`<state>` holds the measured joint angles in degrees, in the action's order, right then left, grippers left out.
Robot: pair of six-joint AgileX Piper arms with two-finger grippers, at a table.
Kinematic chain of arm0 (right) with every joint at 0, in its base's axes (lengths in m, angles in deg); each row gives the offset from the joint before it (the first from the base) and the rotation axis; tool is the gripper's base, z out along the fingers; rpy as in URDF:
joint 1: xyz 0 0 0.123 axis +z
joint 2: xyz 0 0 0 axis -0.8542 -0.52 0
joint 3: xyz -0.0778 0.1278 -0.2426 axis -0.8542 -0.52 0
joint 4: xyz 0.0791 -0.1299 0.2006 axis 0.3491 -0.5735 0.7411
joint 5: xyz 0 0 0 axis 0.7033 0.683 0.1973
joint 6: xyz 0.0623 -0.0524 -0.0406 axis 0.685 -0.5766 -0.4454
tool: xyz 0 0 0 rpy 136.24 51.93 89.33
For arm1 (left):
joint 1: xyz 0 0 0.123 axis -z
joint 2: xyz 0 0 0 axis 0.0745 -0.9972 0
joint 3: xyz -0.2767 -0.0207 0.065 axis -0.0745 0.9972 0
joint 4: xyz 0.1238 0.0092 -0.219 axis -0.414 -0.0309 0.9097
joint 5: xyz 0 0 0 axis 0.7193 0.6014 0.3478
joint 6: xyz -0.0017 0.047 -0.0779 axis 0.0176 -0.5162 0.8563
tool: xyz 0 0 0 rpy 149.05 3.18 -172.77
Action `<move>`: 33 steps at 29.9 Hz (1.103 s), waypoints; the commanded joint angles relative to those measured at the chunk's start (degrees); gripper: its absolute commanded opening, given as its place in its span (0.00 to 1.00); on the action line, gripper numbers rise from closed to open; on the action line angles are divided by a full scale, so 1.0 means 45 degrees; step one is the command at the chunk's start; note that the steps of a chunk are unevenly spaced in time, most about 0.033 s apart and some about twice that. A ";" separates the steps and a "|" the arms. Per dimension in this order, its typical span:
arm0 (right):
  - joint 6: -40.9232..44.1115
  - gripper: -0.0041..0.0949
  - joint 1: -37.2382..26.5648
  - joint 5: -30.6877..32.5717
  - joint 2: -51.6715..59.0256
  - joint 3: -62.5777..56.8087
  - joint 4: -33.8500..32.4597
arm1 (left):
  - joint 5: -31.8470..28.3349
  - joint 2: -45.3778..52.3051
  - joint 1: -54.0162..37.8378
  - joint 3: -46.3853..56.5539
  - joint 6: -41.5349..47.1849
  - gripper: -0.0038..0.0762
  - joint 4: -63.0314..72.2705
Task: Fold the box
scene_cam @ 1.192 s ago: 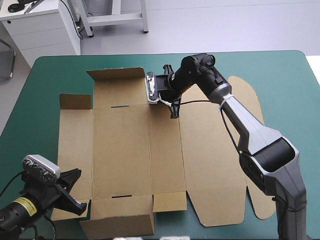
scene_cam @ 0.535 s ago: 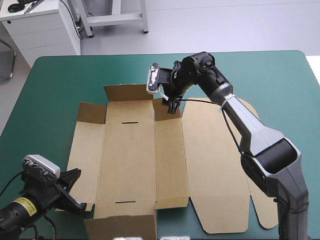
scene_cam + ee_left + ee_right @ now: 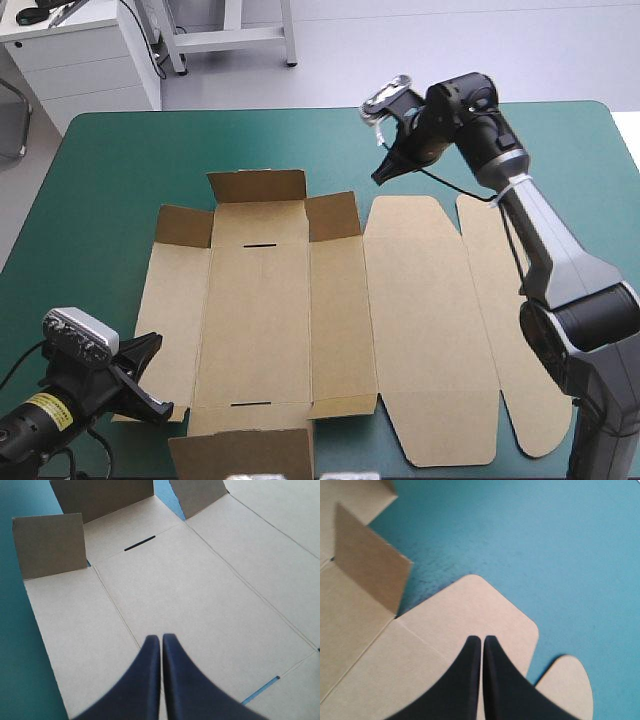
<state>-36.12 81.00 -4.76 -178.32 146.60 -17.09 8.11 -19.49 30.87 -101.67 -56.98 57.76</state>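
The brown box [image 3: 270, 320] lay flat on the teal-green cover [image 3: 120, 160], far flaps standing; the right gripper [image 3: 380, 178] hung above its far edge, the left gripper [image 3: 163, 409] by its near-left corner, both clenched empty; raising the walls likely needed fresh grips.

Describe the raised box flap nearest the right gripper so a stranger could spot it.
On the teal-green table lies the brown box, mostly flat, with three flaps raised along its far edge. The one meant is the small flap at that row's right end, beside the flat round-cornered panel; the middle flap is wider, the other small one far left.
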 commanded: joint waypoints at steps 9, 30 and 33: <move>0.1777 0.03 -0.2596 0.0112 0.1813 0.0019 0.1941 | -0.1316 -0.0097 0.0073 -0.0452 -0.0066 0.04 0.0127; 0.1444 0.03 -0.4189 -0.3113 0.9067 -1.1413 0.1588 | -0.1269 -0.0097 0.0073 -0.0452 0.0106 0.04 0.0451; 0.1444 0.03 -0.4282 -0.3191 1.0422 -1.2838 0.1612 | -0.1322 -0.0097 0.0073 -0.0452 0.0106 0.04 0.0461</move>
<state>-29.57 62.51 -16.03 -137.93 92.23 -10.57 6.33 -19.49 30.87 -101.67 -57.01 58.92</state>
